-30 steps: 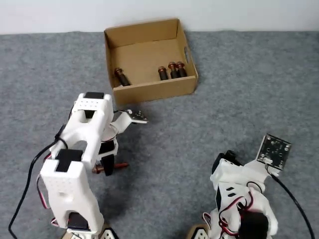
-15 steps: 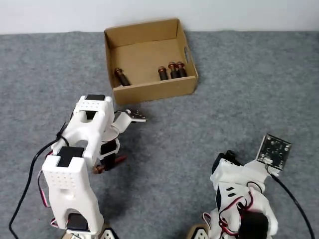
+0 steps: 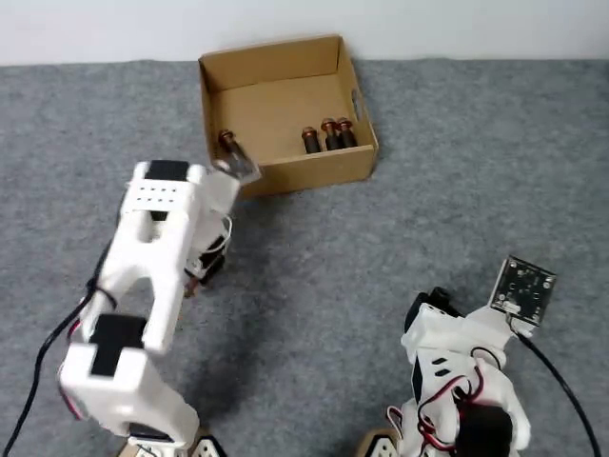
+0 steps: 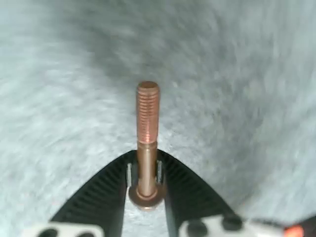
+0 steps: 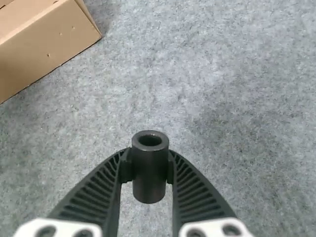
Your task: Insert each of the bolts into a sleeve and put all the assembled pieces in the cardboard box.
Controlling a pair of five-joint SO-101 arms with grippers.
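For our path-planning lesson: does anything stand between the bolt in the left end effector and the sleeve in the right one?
Nothing visible does: only carpet lies between the arms holding the bolt and the sleeve.

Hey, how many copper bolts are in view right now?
5. One bolt is clamped in the left fingers. Four are in the cardboard box: a lone bolt by its left wall, three bolts side by side near its front right. The front wall may hide more.

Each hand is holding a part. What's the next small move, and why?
Probably keep turning the left hand on the left side, then lower and release the copper threaded bolt there to regrip it. Both parts are gripped but held far apart.
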